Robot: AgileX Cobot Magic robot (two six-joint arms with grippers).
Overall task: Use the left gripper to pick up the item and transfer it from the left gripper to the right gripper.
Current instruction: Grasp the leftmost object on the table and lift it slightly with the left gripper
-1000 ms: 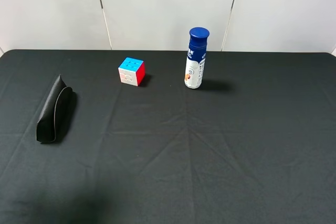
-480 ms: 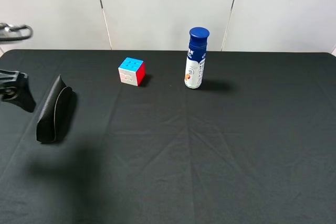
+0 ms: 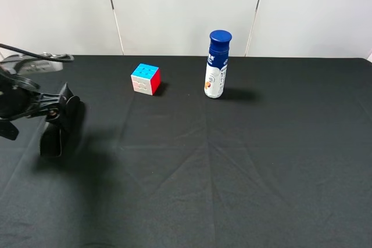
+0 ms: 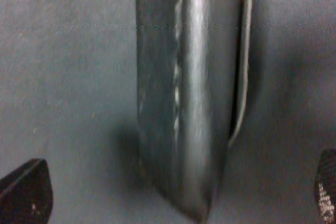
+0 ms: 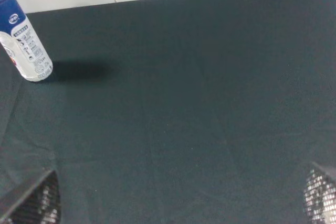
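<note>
Pouch [image 3: 60, 126] lies on the left of the table [image 3: 261, 172], long axis running far to near, well apart from the cube [image 3: 145, 78] and bottle [image 3: 217, 68]. Your left gripper [image 3: 51, 110] hangs over its near half, jaws wide and empty. The right gripper [image 5: 173, 198], also wide and empty, is outside the high view, so the left is nearer. Only the left wrist view shows the fit: the pouch sits between the fingers [image 4: 23, 190], its length crosswise to their closing line, so you would likely pinch its narrow width.
</note>
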